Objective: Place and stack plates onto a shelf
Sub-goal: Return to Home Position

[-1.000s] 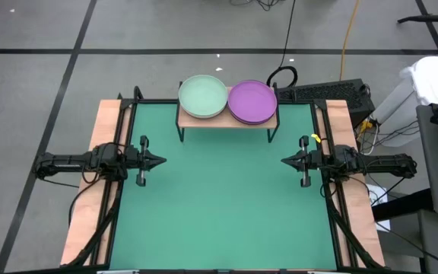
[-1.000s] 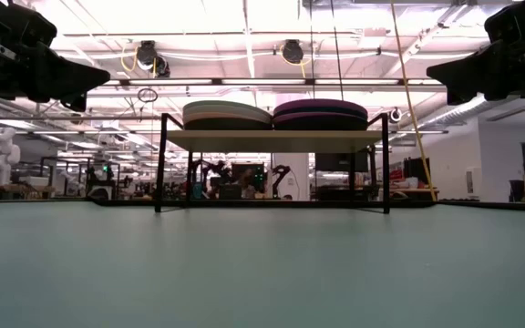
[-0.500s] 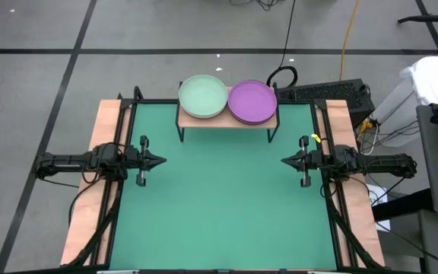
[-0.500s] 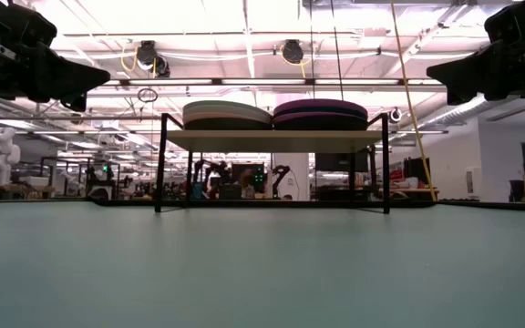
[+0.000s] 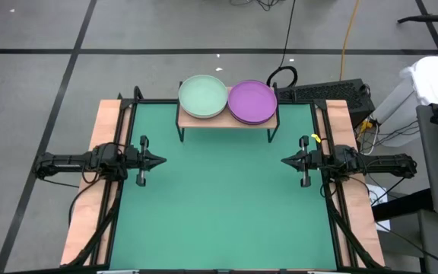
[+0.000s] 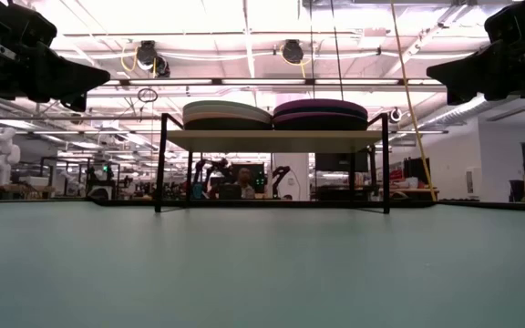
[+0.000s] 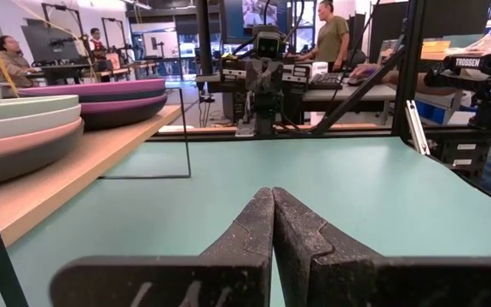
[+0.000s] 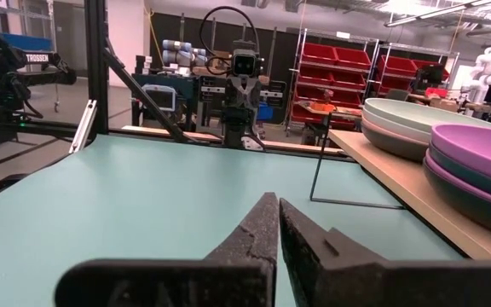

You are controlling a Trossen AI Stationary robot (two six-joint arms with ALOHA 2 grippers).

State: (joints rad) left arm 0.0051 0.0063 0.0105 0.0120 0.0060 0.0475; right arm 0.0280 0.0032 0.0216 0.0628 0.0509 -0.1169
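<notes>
Two stacks of plates rest on the shelf (image 5: 226, 120), a light-wood board on thin black legs at the table's far edge. The left stack (image 5: 203, 97) has a mint green plate on top; the right stack (image 5: 252, 101) has a purple one on top. In the low view the stacks (image 6: 227, 115) (image 6: 320, 113) show darker plates underneath. My left gripper (image 5: 162, 160) is shut and hovers above the table's left side. My right gripper (image 5: 284, 160) is shut above the right side. Both point toward the table's middle, toward each other.
The green table mat (image 5: 226, 205) lies between the two arms. Light-wood strips (image 5: 90, 221) run along both table sides. Cables and a keyboard (image 5: 325, 93) lie behind the shelf. People sit and stand in the room beyond the table.
</notes>
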